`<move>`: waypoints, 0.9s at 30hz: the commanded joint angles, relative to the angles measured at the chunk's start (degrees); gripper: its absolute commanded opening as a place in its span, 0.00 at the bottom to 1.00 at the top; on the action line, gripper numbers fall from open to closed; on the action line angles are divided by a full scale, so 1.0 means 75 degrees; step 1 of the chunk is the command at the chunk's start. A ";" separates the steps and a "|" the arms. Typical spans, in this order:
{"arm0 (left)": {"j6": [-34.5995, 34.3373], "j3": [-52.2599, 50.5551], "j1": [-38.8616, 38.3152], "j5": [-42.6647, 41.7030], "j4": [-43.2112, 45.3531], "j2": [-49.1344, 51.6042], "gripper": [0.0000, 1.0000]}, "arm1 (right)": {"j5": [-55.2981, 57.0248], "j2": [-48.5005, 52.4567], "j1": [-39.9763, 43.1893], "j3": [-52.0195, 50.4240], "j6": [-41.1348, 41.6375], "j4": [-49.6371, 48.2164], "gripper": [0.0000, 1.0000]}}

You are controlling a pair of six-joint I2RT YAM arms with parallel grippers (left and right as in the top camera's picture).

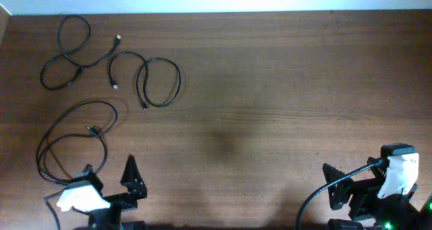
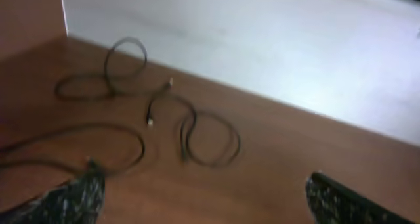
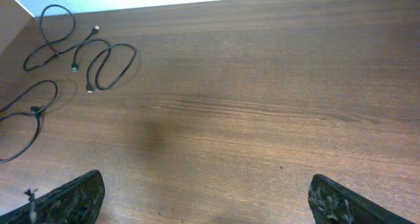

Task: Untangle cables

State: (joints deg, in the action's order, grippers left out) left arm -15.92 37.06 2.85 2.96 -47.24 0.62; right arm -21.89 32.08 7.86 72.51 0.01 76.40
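Overhead: left gripper (image 1: 108,178) and right gripper (image 1: 364,166) at the near edge, jaws spread wide, nothing held. Three cables (image 1: 142,85) lie apart near the far-left corner; both wrist views crop the nearest loop. Brown wood table (image 1: 283,88); left wrist adds a pale surface (image 2: 295,46) beyond.

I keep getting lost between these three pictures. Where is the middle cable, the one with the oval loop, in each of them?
Overhead: the cable is in the upper left.
Left wrist: the cable lies near the centre of the picture.
Right wrist: the cable is in the upper left.
Shared landmark: the far edge of the table, which runs just beyond the cable in every view.
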 commanded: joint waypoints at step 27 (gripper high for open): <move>0.0134 -0.4855 -0.0026 -0.0256 0.5642 0.0006 0.99 | 0.0015 -0.0017 0.0061 0.0032 -0.0003 -0.0009 0.98</move>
State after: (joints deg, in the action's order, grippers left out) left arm -15.86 0.99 2.85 1.85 -4.93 0.64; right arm -21.91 32.08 7.86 72.49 0.01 76.44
